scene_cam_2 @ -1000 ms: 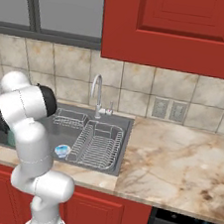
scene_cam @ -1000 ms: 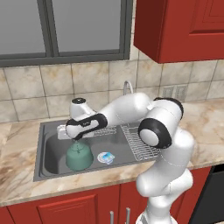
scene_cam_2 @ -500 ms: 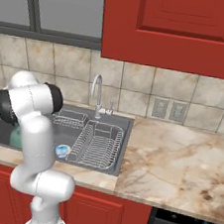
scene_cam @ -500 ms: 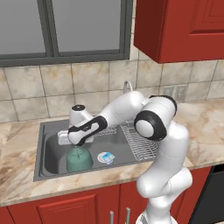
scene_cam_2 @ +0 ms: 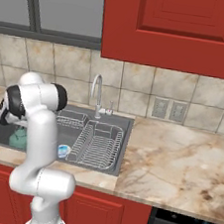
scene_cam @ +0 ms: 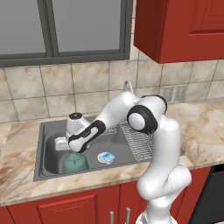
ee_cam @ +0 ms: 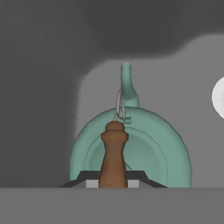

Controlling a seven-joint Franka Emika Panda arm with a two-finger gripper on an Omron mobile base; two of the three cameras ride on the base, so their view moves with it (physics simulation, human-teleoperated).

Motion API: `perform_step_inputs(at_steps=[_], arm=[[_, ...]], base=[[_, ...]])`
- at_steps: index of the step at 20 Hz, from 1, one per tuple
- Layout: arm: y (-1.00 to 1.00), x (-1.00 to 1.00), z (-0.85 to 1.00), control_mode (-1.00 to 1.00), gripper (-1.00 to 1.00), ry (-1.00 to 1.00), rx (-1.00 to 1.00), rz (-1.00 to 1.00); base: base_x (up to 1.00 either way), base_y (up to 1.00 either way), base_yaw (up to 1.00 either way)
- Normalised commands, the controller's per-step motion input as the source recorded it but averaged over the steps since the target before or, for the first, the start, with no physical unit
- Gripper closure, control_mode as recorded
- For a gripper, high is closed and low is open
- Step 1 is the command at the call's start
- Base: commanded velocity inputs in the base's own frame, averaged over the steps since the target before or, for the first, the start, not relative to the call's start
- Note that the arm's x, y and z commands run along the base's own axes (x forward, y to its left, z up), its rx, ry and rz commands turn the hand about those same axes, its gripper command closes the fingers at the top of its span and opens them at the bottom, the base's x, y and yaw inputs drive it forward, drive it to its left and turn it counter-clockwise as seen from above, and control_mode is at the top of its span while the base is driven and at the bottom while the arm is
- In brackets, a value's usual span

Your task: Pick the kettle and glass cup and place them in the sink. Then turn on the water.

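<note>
Kettle (scene_cam: 74,162) sits in the left part of the sink (scene_cam: 46,131), directly under the gripper (scene_cam: 72,151). Right base view: kettle (scene_cam_2: 18,138) shows beside the arm. Hand view: fingers (ee_cam: 89,183) appear clenched on the brown handle (ee_cam: 113,153), though contact is partly hidden.

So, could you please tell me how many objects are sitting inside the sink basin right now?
2: the kettle at the left end, and a small blue-white round object mid-basin. The arm may hide others.
</note>
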Motion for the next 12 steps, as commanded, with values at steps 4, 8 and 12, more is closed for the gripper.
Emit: perform_step_inputs(at_steps=[4,8,12], arm=[[0.11,0.27,-0.1,-1.0,1.0,0.0,0.0,0.0],[0.01,0.21,-0.06,-1.0,1.0,0.0,0.0,0.0],[0.0,0.17,-0.2,-1.0,1.0,0.0,0.0,0.0]], base=[[0.0,0.0,0.0],[0.0,0.0,0.0],[0.0,0.0,0.0]])
